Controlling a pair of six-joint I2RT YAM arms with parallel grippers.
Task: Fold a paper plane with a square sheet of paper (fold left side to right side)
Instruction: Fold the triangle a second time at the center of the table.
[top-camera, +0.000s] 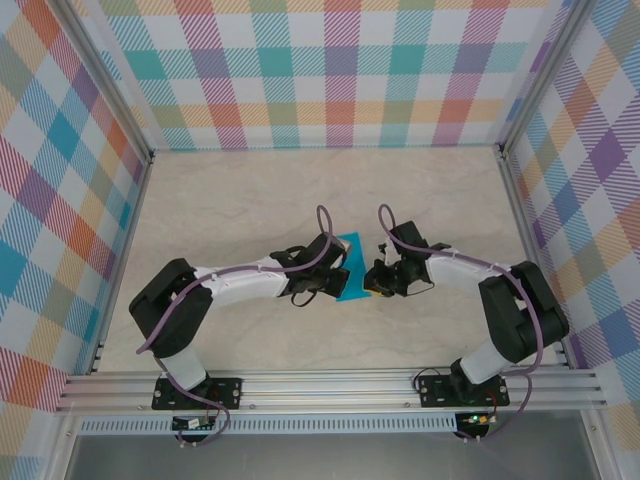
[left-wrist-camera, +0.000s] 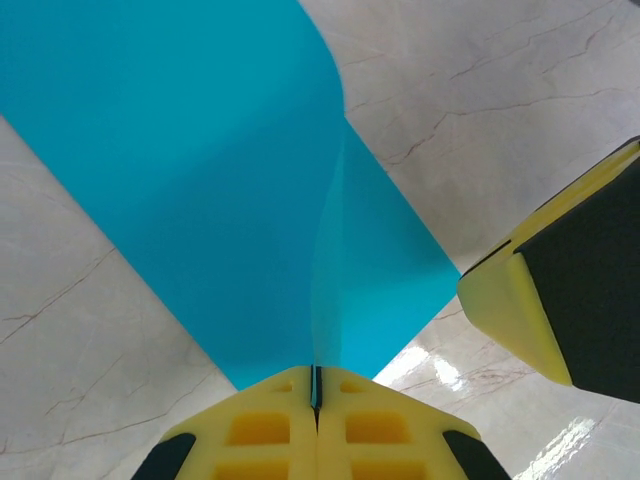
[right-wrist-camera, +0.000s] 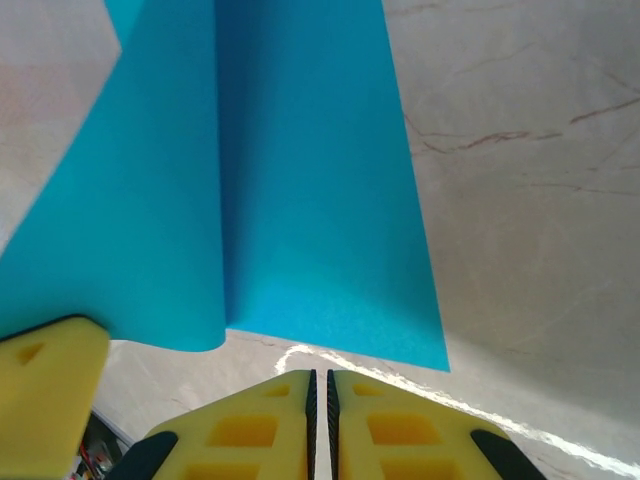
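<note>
Teal square sheet of paper (left-wrist-camera: 200, 180) was clamped by left gripper (left-wrist-camera: 316, 378); right gripper (right-wrist-camera: 320, 380) fingers slightly apart, empty. One-sided pull could skew crease.

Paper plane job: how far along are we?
Done: the left gripper is shut on an edge of the square sheet of paper, lifted so it curls over itself. In hand: the first fold, a soft roll, uncreased; the right gripper sits slightly open just short of the sheet. Remaining: press the crease, then all further folds; no plane shape yet.
</note>
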